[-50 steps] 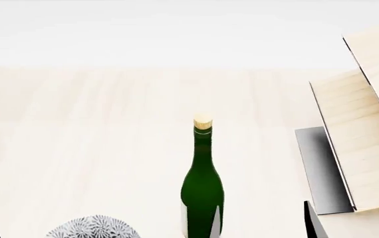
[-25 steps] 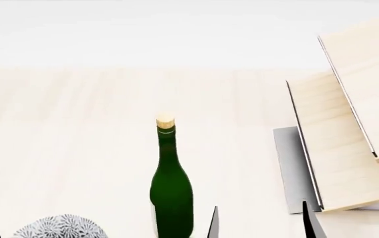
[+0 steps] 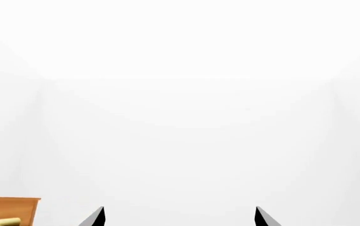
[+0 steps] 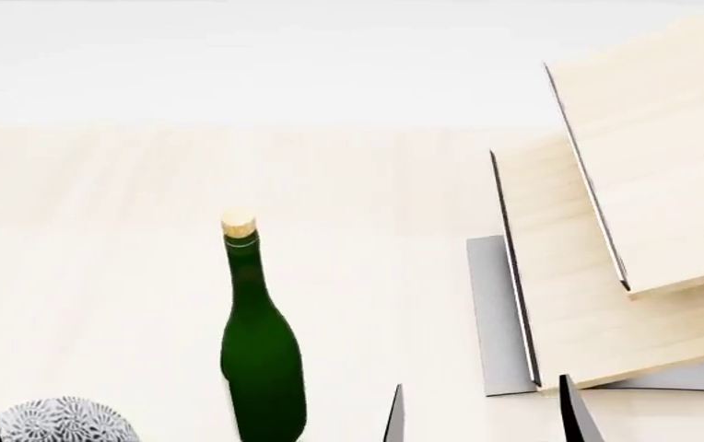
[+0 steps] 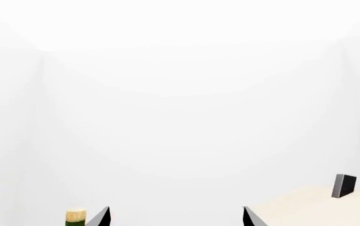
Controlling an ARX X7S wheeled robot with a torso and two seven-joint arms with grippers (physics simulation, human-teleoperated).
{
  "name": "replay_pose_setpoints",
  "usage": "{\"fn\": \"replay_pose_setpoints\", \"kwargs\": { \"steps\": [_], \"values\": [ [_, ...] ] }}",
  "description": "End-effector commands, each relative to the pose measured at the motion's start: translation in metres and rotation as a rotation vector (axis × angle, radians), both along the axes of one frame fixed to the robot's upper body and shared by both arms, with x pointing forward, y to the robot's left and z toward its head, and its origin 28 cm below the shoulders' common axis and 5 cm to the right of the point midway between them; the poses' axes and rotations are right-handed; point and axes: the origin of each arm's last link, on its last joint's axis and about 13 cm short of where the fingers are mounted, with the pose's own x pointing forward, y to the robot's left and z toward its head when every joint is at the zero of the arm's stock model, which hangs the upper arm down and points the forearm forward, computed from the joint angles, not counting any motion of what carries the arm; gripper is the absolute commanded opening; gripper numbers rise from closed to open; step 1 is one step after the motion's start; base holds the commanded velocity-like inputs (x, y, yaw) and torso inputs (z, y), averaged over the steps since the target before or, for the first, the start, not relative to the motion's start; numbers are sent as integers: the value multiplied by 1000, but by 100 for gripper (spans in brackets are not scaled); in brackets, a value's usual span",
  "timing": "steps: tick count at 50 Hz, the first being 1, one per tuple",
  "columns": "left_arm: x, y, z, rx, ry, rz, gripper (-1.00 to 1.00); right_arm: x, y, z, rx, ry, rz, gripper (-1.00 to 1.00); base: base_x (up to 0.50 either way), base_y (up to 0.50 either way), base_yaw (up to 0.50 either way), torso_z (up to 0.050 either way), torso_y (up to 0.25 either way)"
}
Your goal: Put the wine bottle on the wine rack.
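Wine bottle (image 4: 261,354): slim dark green, tan cork, upright; both grippers spread, empty.

The tall, slim dark green glass wine bottle (image 4: 260,345) with a tan cork stands upright on the pale wooden surface. To its right, well apart, sits the wine rack (image 4: 610,267): two slanted light-wood panels on a grey metal base.

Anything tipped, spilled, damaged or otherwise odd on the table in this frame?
Nothing stands out. The wine bottle stands upright and corked on the table, apart from the wine rack, whose panels slant by design. Both end effectors are open and empty.
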Motion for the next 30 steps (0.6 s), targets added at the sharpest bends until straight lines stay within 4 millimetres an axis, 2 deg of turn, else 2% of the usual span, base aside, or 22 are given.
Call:
{"fn": "replay_pose_setpoints", "kwargs": {
  "steps": [1, 30],
  "values": [
    [0, 0, 0, -1, -1, 0, 100, 0, 0, 0, -1, 0, 1, 100, 0, -148, 0, 0, 0],
    [-1, 0, 1, -1, -1, -1, 100, 0, 1, -1, -4, 4, 3, 100, 0, -149, 0, 0, 0]
  ]
}}
